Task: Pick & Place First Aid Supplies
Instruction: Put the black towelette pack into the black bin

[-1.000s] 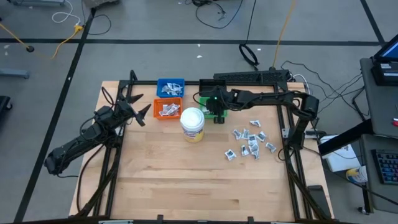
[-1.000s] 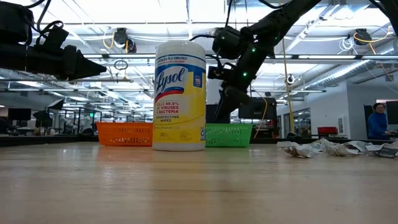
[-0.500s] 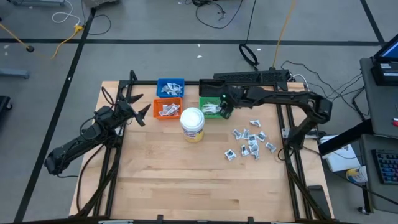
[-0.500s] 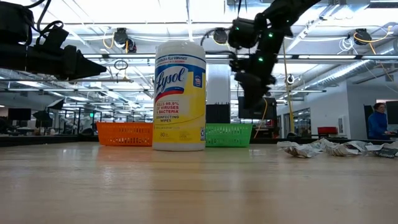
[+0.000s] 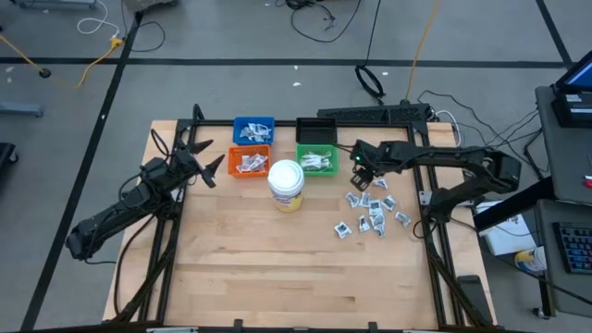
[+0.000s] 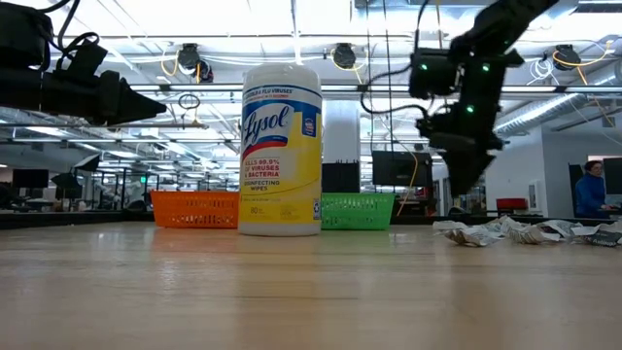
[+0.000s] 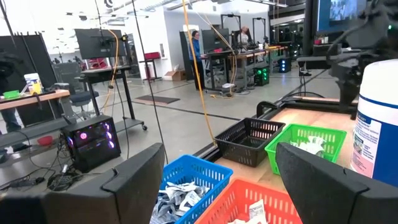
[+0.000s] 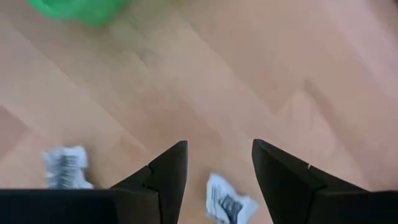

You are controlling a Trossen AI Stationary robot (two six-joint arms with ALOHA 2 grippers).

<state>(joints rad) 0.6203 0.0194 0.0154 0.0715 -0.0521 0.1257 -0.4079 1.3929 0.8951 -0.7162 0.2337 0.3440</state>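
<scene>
The first aid supplies are small white-and-grey packets. Several lie in a loose pile (image 5: pixel 375 211) on the table's right half, also seen in the low view (image 6: pixel 515 231). Others lie in the blue bin (image 5: pixel 253 130), the orange bin (image 5: pixel 249 163) and the green bin (image 5: pixel 316 161). My right gripper (image 5: pixel 363 174) is open and empty. It points down above the bare table between the green bin and the pile, with two packets (image 8: pixel 227 202) (image 8: pixel 62 167) just below it. My left gripper (image 5: pixel 211 166) is open and empty, raised left of the orange bin.
A white-lidded jar with a yellow label (image 5: pixel 287 184) stands near of the orange and green bins. A black bin (image 5: pixel 316 130) sits behind the green one. Bare wood fills the table's near half (image 5: pixel 296 268). Black frame rails run along both sides.
My right gripper has moved from above the green bin toward the table's right edge and a little nearer, and now hangs beside the packet pile. The green bin, hidden under it a second ago, now shows with packets inside.
</scene>
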